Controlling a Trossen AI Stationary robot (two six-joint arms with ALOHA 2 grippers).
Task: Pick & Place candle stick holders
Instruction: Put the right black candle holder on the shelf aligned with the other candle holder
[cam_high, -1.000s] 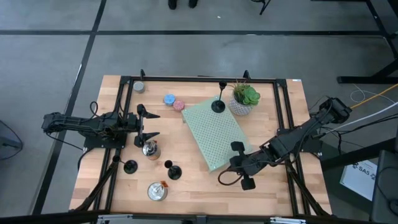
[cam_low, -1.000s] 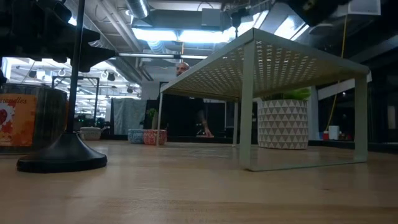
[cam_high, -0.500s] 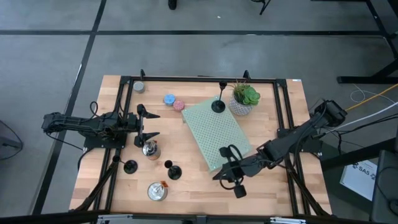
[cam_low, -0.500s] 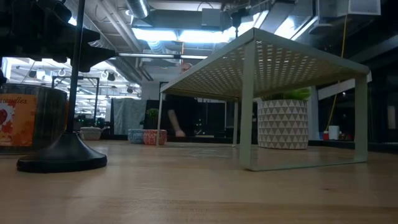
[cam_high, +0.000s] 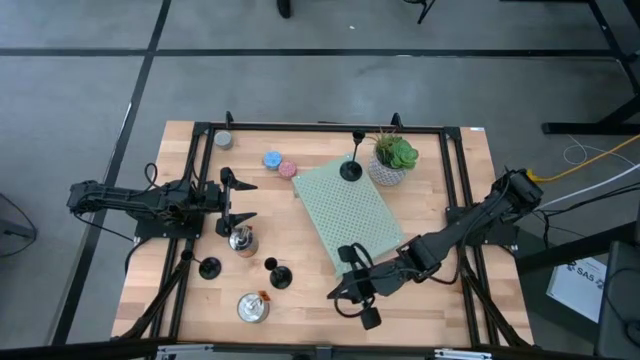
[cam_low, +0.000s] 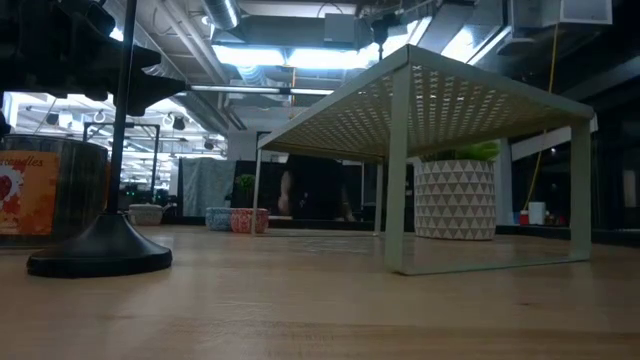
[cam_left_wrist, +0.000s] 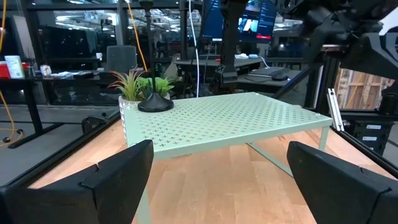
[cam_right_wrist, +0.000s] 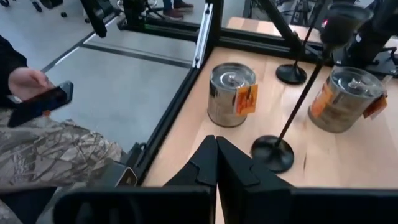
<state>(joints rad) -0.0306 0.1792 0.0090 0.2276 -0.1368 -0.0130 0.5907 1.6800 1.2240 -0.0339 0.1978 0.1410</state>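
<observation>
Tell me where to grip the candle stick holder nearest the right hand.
Take the candle stick holder by its thin upright stem, partway up, coming level from the right hand's side; the flat base is too low to pinch. Open the shut hand first.

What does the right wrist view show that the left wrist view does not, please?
Only the right wrist view shows two silver tins, two candle stick holders on the wood, the near one and the far one, and a seated person's hand holding a phone. Only the left wrist view shows the green perforated shelf, the holder on top of it and the potted plant. Both show the wooden table.
</observation>
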